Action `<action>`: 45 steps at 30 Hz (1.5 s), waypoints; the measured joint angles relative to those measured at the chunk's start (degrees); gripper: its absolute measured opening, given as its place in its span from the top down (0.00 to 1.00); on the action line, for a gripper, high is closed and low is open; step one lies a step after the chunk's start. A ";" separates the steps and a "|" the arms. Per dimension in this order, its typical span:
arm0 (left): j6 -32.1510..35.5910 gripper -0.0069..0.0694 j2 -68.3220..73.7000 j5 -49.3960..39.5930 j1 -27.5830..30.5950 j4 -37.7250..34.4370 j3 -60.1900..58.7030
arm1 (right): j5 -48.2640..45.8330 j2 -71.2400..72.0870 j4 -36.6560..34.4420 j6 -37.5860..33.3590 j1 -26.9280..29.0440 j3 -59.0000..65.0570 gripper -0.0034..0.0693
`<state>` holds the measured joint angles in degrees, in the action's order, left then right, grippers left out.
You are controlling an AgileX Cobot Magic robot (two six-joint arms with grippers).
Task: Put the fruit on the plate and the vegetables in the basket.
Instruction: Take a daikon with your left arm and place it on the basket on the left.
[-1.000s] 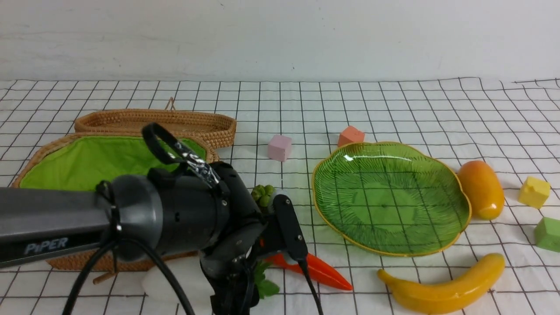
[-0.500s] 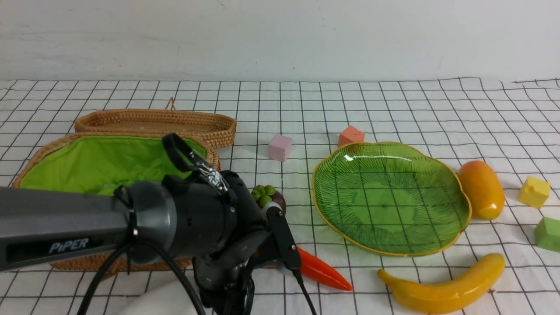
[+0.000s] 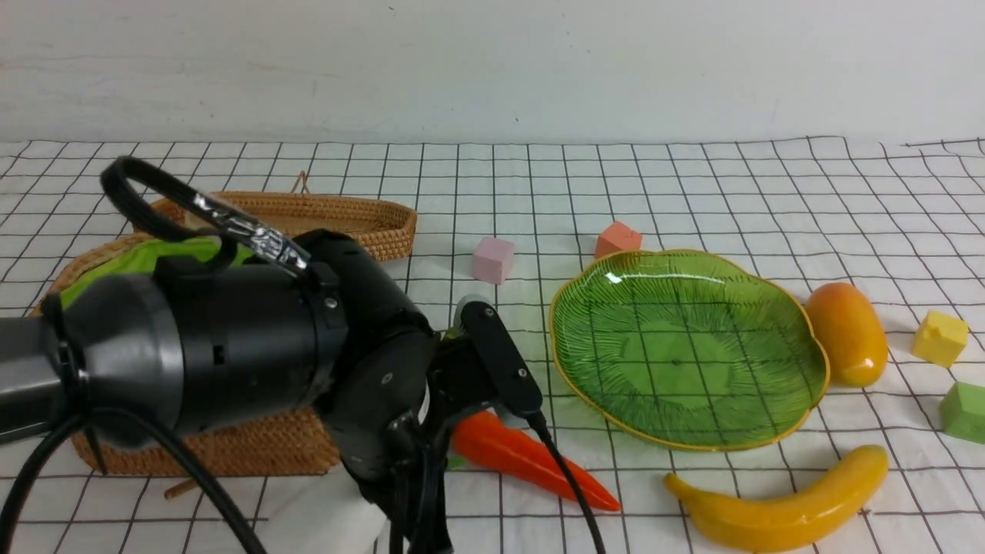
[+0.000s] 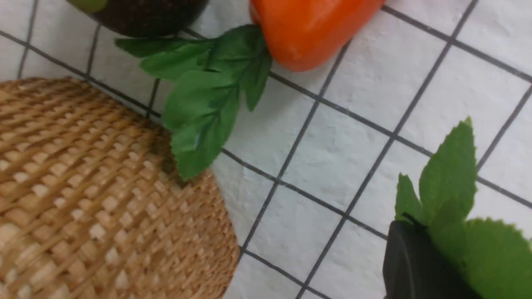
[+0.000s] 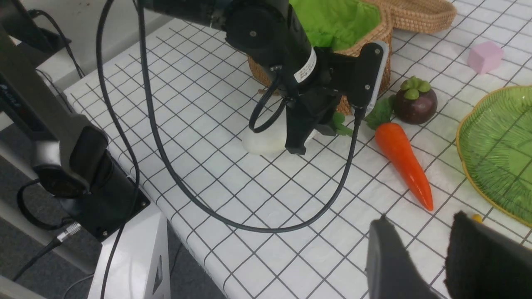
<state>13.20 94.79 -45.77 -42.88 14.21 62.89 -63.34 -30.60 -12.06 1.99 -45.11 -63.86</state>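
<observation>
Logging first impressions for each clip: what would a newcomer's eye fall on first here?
The bulky black left arm fills the near left of the front view, hiding much of the green-lined basket; its left gripper is closed, apparently on the leaves of the white radish. Next comes the empty green leaf-shaped plate at centre right, with an orange carrot lying between the two.

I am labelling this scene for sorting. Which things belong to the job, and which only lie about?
Job: banana, mango, mangosteen, plate, carrot, radish, basket.
Lying about: pink cube, orange cube, yellow cube, green cube, woven lid.
</observation>
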 joint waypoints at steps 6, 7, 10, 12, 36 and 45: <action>0.13 0.93 -1.84 -2.22 0.00 -1.16 1.40 | 0.55 0.00 0.25 0.00 0.00 0.00 0.63; 0.20 0.93 -2.83 -3.51 0.00 -0.96 2.07 | 0.55 0.00 0.25 0.00 0.00 0.00 0.63; 1.16 0.93 -9.05 -8.63 0.00 3.00 6.24 | 0.94 0.00 0.31 0.00 0.00 0.00 0.63; 3.13 0.93 -11.88 -10.26 0.00 5.91 8.28 | 1.37 0.00 0.60 0.00 0.00 0.00 0.63; 16.97 0.49 -3.14 4.88 20.08 14.78 12.67 | 11.61 0.00 9.10 1.29 0.00 0.00 0.62; 13.74 0.08 -4.22 1.58 20.08 9.92 12.67 | 9.85 0.00 9.10 1.29 0.00 0.00 0.62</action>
<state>26.93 90.56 -44.19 -22.81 24.13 75.55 -53.49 -30.60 -2.96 3.27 -45.11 -63.86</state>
